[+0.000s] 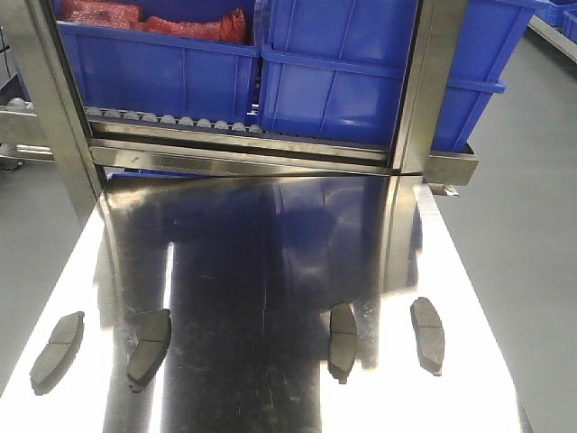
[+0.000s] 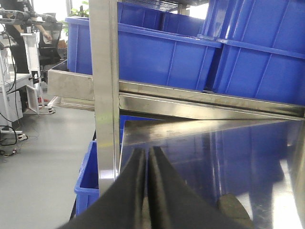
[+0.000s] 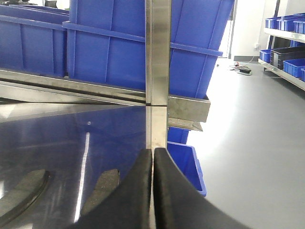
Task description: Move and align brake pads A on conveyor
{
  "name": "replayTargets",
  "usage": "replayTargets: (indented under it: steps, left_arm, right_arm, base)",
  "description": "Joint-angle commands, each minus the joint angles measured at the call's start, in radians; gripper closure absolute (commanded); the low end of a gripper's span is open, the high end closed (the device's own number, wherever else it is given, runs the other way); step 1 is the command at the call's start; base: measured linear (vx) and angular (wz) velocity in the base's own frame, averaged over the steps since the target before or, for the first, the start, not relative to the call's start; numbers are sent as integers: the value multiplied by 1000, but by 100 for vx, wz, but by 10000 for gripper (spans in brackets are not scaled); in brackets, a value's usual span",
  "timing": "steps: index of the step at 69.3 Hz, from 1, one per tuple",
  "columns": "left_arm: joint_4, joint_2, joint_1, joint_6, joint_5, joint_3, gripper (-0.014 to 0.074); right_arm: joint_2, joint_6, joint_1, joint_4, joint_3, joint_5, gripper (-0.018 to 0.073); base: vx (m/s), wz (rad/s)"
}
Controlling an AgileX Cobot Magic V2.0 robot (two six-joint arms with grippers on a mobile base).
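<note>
Looking down from the front camera, we've got all four brake pads A strung out in a loose row across the near part of the shiny steel desk (image 1: 270, 271). The far-left pad (image 1: 57, 352) sits close to the desk's left edge, leaning its top to the right. The second pad (image 1: 151, 347) lies near it with a similar lean. There's a wide stretch of bare steel in the middle, then the third pad (image 1: 343, 341), nearly straight up and down in the picture. The far-right pad (image 1: 427, 334) is just beside it, tipped slightly the other way. All four lie flat and none of them touch.

Over to the left wrist camera: the left claw (image 2: 146, 155) has its two black fingers (image 2: 162, 191) drawn together with only a sliver between them, and nothing is held. A grey pad (image 2: 233, 210) peeks in at the lower right of that view, apart from the claw.

On the right wrist camera it's the same story. The right claw (image 3: 152, 153) is pressed closed and empty. Two dark pad shapes (image 3: 21, 195) lie on the steel off to its left, and which pads they are I can't tell.

Behind the desk stands a steel rack (image 1: 419, 90) loaded with big blue bins (image 1: 343, 81). One bin at upper left holds something red (image 1: 153, 18).
</note>
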Motion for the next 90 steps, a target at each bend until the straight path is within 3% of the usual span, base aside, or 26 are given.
replayTargets:
  steps: [1,90]
  left_arm:
    - [0,-14,1,-5,-75,17,602]
    - [0,-14,1,-5,-114,16,602]
  right_arm:
    - [-12,-1,0,-6,12,-74,571]
    - [-12,-1,0,-6,11,-74,571]
  base:
    - [0,0]
    - [0,0]
